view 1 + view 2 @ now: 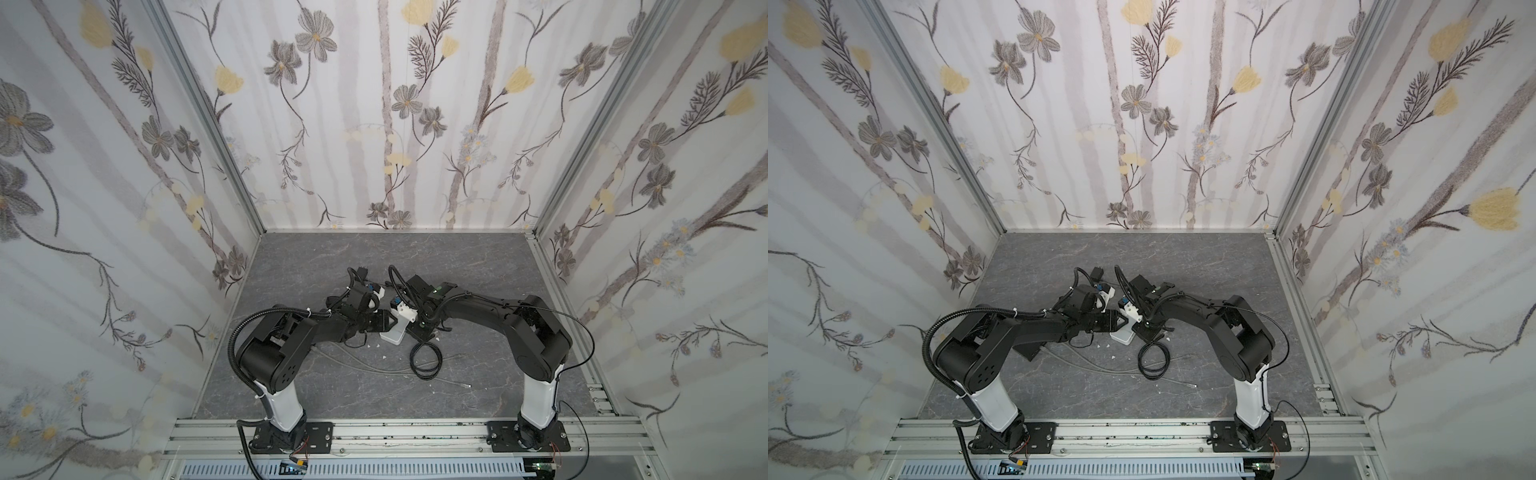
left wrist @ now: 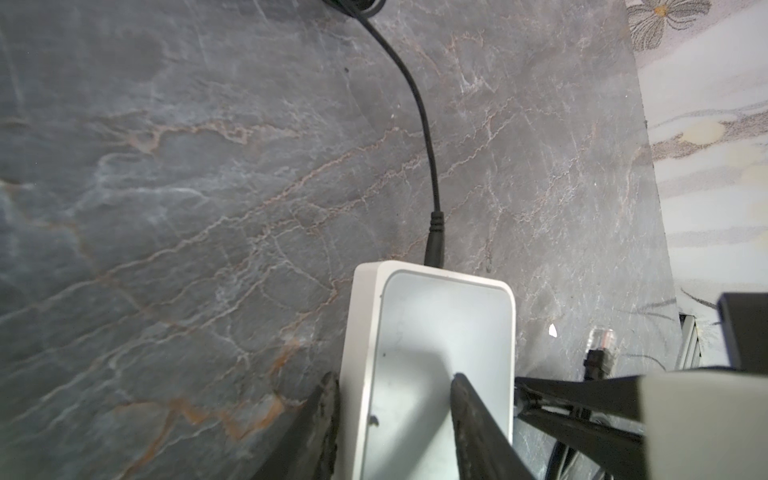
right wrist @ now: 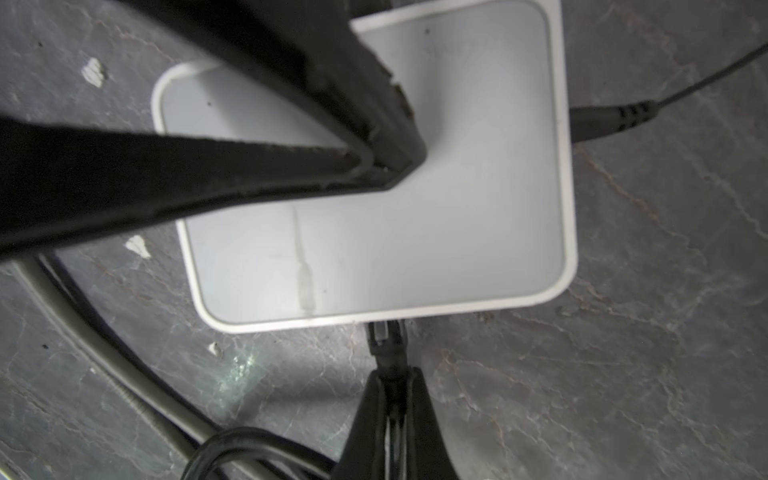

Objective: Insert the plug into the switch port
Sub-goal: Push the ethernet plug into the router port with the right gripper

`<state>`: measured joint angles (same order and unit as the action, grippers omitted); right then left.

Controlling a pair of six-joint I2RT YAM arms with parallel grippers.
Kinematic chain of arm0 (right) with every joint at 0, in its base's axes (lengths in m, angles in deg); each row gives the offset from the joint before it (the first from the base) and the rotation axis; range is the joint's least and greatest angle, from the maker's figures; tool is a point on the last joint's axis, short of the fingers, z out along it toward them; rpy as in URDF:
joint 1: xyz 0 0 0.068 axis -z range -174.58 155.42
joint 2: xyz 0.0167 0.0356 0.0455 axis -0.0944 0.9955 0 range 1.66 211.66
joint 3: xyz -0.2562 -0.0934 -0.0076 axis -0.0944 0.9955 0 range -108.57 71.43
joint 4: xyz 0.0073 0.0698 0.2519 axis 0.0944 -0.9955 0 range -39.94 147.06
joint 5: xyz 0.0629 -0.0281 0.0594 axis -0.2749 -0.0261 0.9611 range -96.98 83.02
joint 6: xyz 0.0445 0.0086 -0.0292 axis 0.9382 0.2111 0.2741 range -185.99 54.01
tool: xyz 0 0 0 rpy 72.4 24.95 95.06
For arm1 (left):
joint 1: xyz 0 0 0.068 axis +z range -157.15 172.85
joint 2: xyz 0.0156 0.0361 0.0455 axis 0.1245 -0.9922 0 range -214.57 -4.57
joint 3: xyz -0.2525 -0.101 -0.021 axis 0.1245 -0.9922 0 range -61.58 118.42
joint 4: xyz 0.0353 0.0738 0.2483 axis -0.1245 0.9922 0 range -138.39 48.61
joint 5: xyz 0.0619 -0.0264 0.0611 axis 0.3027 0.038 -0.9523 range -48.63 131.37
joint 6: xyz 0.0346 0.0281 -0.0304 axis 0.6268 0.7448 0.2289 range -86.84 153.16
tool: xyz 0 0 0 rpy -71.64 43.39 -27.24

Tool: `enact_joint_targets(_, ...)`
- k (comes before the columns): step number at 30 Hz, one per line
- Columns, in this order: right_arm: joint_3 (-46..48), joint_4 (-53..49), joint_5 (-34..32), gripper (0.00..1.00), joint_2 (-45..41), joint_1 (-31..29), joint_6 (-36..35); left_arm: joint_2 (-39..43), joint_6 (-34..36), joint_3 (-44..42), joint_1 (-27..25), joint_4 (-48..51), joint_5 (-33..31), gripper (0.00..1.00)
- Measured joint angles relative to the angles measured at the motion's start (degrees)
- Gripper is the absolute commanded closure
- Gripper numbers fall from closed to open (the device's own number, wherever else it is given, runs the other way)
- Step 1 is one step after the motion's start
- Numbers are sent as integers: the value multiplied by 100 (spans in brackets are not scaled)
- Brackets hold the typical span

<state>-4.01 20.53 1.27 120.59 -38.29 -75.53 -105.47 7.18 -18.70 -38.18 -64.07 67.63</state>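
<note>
left arm (image 1: 328, 328), right arm (image 1: 490, 309) bent inward, meeting over box (image 1: 394, 335) mid-table
left gripper (image 2: 394, 376) clamps box, finger (image 2: 469, 409) on top; right gripper (image 3: 390, 374) pinched on plug (image 3: 381, 332), just beside box's side, port hidden

**Open at the back, crowded mid-table**

The table (image 1: 478, 266) is bare toward the back wall (image 1: 374, 124). Around the white box (image 1: 394, 333) passage is tight: left gripper (image 2: 394, 376) clamps one end, right gripper (image 3: 395, 374) pinches the plug (image 3: 383, 333) at one side, a black lead (image 2: 419, 108) leaves another, cable coil (image 1: 428, 376) in front.
</note>
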Motion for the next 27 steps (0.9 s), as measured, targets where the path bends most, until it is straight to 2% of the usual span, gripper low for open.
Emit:
enact_joint_targets(8, -352, -372, -31, 100, 402, -2, 28, 4, 9, 13, 0, 61, -11, 57)
enact_joint_targets(15, -297, -369, -162, 100, 157, -13, 7, 13, -48, 4, 0, 59, 22, 57)
enact_joint_targets(20, -455, -463, -162, 100, 470, -13, 50, 37, -68, -22, 0, 55, -4, 58)
enact_joint_targets(27, -273, -350, -240, 100, 142, -13, 157, 131, -138, -68, 0, 162, 50, 58)
